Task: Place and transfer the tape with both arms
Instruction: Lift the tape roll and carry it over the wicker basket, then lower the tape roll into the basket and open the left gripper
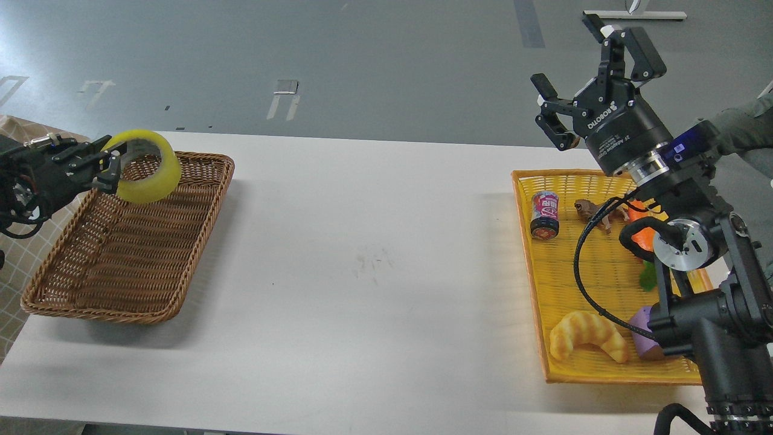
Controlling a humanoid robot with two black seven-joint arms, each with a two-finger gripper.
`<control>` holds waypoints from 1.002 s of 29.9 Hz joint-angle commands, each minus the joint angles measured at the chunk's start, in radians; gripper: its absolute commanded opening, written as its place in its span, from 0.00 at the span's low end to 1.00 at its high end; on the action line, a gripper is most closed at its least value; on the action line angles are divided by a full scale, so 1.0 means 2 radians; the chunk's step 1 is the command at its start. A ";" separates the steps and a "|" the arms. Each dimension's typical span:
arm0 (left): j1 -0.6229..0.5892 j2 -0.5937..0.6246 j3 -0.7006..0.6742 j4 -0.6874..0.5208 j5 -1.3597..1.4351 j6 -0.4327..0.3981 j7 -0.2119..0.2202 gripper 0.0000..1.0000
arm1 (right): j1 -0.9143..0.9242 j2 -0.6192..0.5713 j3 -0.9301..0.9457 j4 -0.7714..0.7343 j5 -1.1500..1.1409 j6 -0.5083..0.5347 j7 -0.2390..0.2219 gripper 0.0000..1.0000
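Note:
The yellow tape roll (147,168) with its pale core hangs in the air over the far left part of the brown wicker basket (139,260). My left gripper (104,164) comes in from the left edge and is shut on the tape's near rim. Most of the left arm is out of view. My right gripper (583,81) is raised high above the far end of the yellow tray (543,326), fingers spread open and empty.
The yellow tray at the right holds a small can (544,214), a brown toy animal (595,211), an orange item (641,226), a croissant (587,335) and a purple piece (641,329). The white table (374,272) lies between basket and tray.

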 commanded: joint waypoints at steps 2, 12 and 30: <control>0.022 -0.002 0.000 0.002 -0.006 0.010 0.000 0.07 | -0.002 0.000 0.000 0.001 0.000 0.000 0.000 0.99; 0.036 -0.006 0.000 0.002 -0.007 0.011 0.000 0.08 | -0.007 0.000 0.000 0.002 0.000 0.000 0.000 0.99; 0.046 -0.039 0.000 0.050 -0.036 0.011 0.000 0.90 | -0.012 0.000 0.000 0.002 0.000 0.000 0.000 0.99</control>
